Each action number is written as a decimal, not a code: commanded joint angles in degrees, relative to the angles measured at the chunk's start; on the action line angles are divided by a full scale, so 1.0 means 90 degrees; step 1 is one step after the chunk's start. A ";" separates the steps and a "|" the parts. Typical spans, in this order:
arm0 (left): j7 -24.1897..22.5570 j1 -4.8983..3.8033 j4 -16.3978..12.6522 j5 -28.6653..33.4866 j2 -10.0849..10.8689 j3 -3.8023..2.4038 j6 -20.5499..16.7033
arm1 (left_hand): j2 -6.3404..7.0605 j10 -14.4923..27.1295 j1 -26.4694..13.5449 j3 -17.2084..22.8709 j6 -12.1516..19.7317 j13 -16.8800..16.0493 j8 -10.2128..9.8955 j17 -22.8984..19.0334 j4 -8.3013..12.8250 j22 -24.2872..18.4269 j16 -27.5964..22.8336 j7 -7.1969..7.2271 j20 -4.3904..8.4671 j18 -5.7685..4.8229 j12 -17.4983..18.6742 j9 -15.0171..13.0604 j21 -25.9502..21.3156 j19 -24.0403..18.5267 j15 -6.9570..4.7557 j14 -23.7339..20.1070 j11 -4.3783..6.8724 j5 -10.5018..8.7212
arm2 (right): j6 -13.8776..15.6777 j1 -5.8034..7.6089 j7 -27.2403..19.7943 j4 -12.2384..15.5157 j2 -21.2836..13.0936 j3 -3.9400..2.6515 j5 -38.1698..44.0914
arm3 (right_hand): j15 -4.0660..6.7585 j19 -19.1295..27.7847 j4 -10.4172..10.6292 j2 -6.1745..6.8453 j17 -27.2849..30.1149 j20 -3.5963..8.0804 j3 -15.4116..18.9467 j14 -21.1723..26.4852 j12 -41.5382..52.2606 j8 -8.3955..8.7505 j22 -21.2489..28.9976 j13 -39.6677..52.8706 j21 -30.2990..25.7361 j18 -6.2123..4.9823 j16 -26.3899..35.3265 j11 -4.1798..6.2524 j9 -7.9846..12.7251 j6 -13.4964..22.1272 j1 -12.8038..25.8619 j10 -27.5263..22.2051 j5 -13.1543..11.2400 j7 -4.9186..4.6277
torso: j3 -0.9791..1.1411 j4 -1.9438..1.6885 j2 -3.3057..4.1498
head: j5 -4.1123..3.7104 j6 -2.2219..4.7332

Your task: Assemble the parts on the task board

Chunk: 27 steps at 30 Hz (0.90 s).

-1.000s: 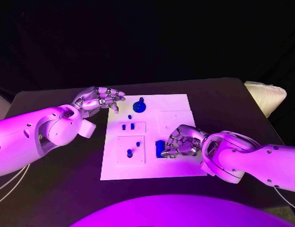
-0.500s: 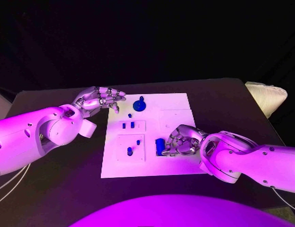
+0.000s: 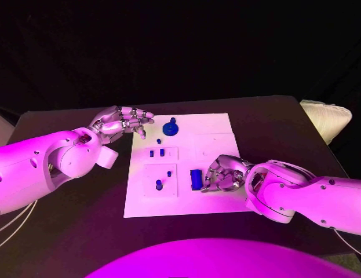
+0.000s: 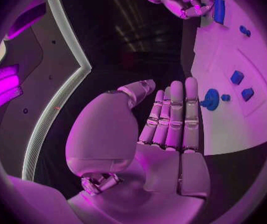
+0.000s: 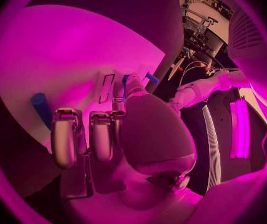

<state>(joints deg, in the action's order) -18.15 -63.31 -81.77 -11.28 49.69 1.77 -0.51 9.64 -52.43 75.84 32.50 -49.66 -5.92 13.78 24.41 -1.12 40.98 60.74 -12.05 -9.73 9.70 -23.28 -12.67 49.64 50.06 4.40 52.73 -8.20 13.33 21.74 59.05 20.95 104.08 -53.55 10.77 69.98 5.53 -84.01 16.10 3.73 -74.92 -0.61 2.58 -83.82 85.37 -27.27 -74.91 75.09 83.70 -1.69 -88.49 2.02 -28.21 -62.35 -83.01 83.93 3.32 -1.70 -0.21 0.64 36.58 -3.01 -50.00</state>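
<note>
The white task board (image 3: 218,139) lies mid-table and carries several small blue parts. A round blue part (image 3: 171,128) sits near its far edge, with two short pegs (image 3: 156,153) below it. A blue cylinder (image 3: 196,178) lies on the board's near half. My right hand (image 3: 223,174) hovers over the board just right of that cylinder, fingers curled and holding nothing. The right wrist view shows the cylinder (image 5: 40,108) beside the bent fingers (image 5: 65,134), with a gap between them. My left hand (image 3: 121,122) hovers at the board's far left corner, fingers extended (image 4: 170,119) and empty, close to the round part (image 4: 211,99).
The black table (image 3: 72,197) surrounds the board. A pale cushion-like object (image 3: 327,119) sits at the table's right edge. The left arm (image 3: 38,165) lies along the left side of the table, and the right forearm (image 3: 314,200) covers the near right corner.
My right hand has barely moved beside the blue cylinder, which looks much the same on the board. The left hand has stayed put.
</note>
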 commanded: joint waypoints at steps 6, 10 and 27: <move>-0.0009 0.0000 -0.0016 0.0038 -0.0006 -0.0004 0.0134 | -0.0058 0.0005 0.0024 0.0026 0.0056 0.0011 0.0034 -0.0009 -0.0024 0.0008 -0.0029 -0.0010 -0.0015 0.0094 0.0026 0.0007 0.0043 0.0047 0.0010 0.0023 -0.0043 0.0044 | -0.0133 -0.0038 0.0187 -0.0044 0.0059 0.0000 0.0304 | 0.0042 -0.0503 0.0035 -0.0006 -0.1352 0.0028 -0.0066 -0.0615 -0.0029 -0.0021 -0.1444 0.1347 0.0032 0.0057 -0.0041 0.0061 -0.0004 -0.0008 -0.0006 0.0458 -0.0023 0.0035 | -0.0003 -0.0003 0.0005 | -0.0001 0.0000; -0.0008 0.0000 -0.0015 0.0038 -0.0004 -0.0004 0.0132 | -0.0061 0.0005 0.0030 0.0031 0.0057 0.0012 0.0035 -0.0009 -0.0021 0.0010 -0.0030 -0.0010 -0.0015 0.0095 0.0026 0.0008 0.0045 0.0047 0.0009 0.0022 -0.0043 0.0046 | -0.0001 -0.0048 0.0254 -0.0056 0.0065 0.0001 0.0357 | 0.0041 -0.0506 0.0063 -0.0060 -0.1364 0.0028 -0.0089 -0.0618 -0.0022 -0.0022 -0.1447 0.1352 0.0038 0.0059 -0.0046 0.0060 -0.0004 -0.0011 0.0042 0.0463 -0.0005 0.0032 | -0.0006 -0.0001 0.0001 | -0.0001 0.0000; -0.0007 0.0000 -0.0015 0.0038 0.0011 -0.0004 0.0118 | -0.0071 0.0005 0.0053 0.0050 0.0059 0.0014 0.0040 -0.0011 -0.0008 0.0015 -0.0033 -0.0011 -0.0012 0.0095 0.0025 0.0010 0.0051 0.0048 0.0007 0.0018 -0.0042 0.0048 | 0.0045 -0.0003 -0.1188 0.0332 -0.0495 0.0000 -0.0475 | -0.0126 -0.0437 0.0044 0.0133 -0.1195 -0.0088 -0.0058 -0.0580 -0.0121 0.0337 -0.1366 0.1317 -0.0248 0.0010 0.0029 -0.0156 0.0133 0.0514 0.0370 0.0412 0.0148 -0.0234 | -0.0007 0.0017 -0.0007 | -0.0019 0.0000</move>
<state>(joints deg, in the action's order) -17.91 -63.31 -81.78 -11.27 49.85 1.78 -0.32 9.42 -52.43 76.07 32.66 -49.44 -5.88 13.78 24.41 -1.28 41.02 60.74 -12.26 -9.73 9.70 -23.28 -12.63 49.86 50.06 4.40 52.73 -8.20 13.54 21.99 58.90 16.91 106.65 -57.74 10.80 69.10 4.66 -84.00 16.57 4.24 -74.91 -1.08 2.12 -84.03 84.03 -24.53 -74.94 74.93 81.64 -1.70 -88.42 0.91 -27.14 -58.13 -79.63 84.11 4.44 -3.67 -0.26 0.73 36.55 -3.08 -50.00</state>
